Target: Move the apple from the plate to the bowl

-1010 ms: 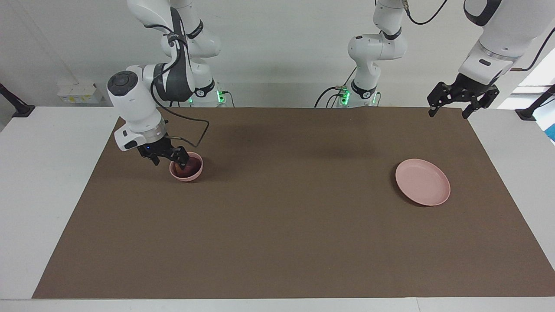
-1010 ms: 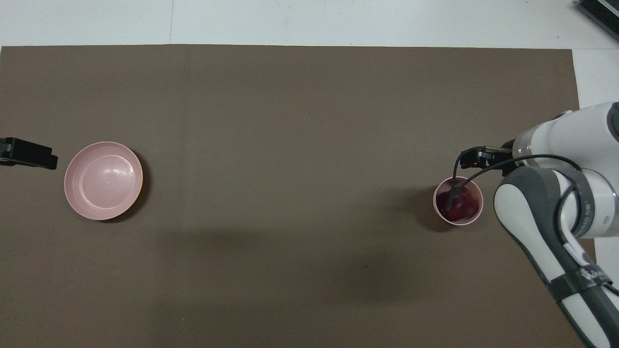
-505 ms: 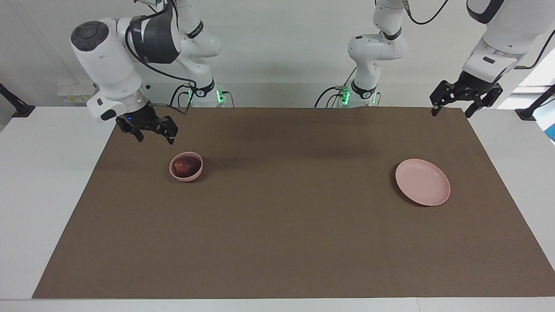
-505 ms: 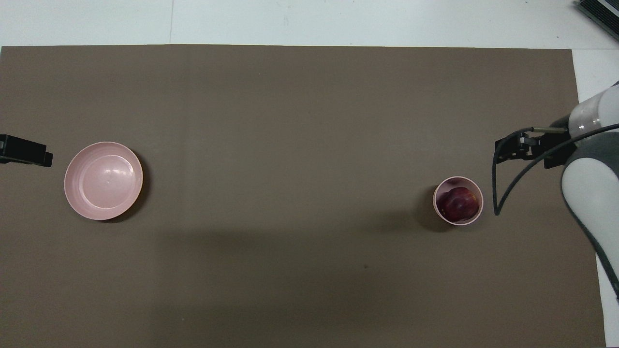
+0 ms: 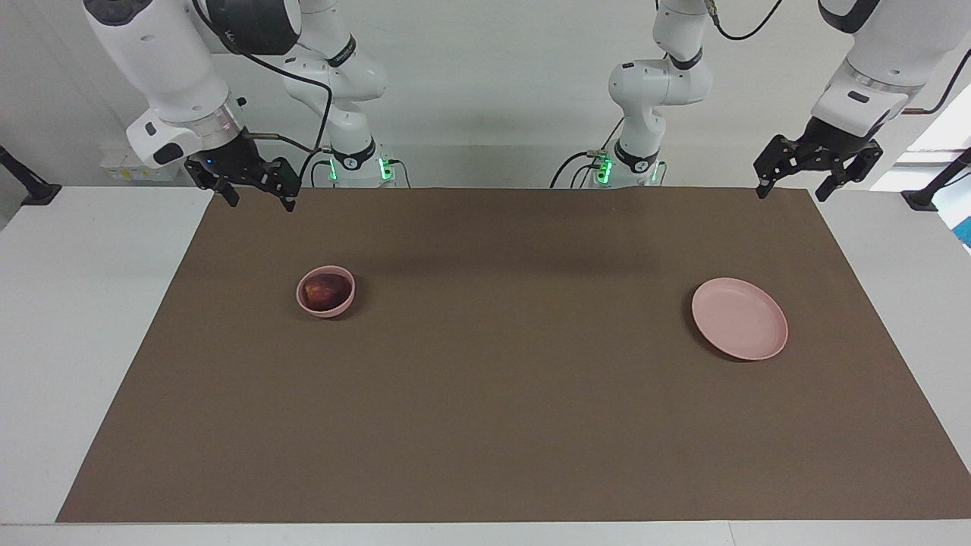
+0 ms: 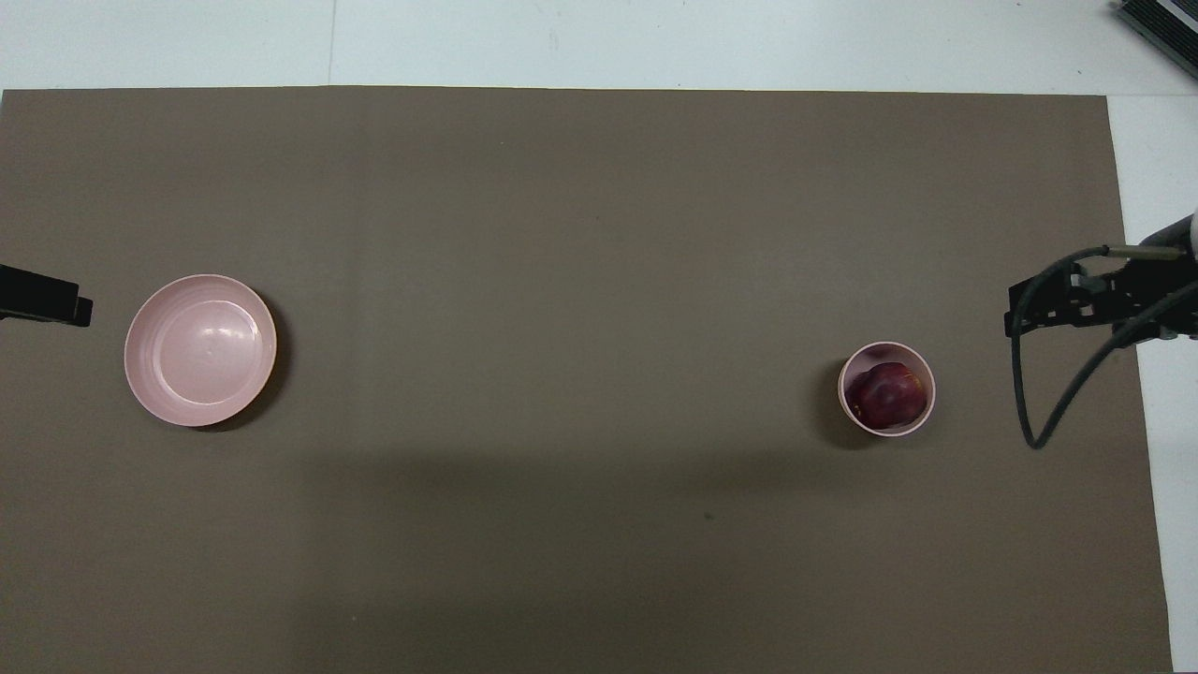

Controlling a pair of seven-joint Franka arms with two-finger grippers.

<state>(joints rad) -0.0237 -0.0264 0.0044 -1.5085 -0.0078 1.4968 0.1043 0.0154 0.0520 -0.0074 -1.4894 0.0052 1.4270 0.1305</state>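
The dark red apple lies inside the small pink bowl, toward the right arm's end of the table. At the left arm's end sits the flat pink plate with nothing on it. My right gripper hangs open and holds nothing, high over the mat's edge at the right arm's end, well apart from the bowl. Open too and holding nothing, my left gripper hovers over the mat's edge by the left arm's base, away from the plate.
A brown mat covers most of the white table. A black cable loops down from the right wrist over the mat beside the bowl.
My right gripper has risen from the bowl and drawn back toward its end of the table, leaving the apple in the bowl. The left gripper has lifted slightly.
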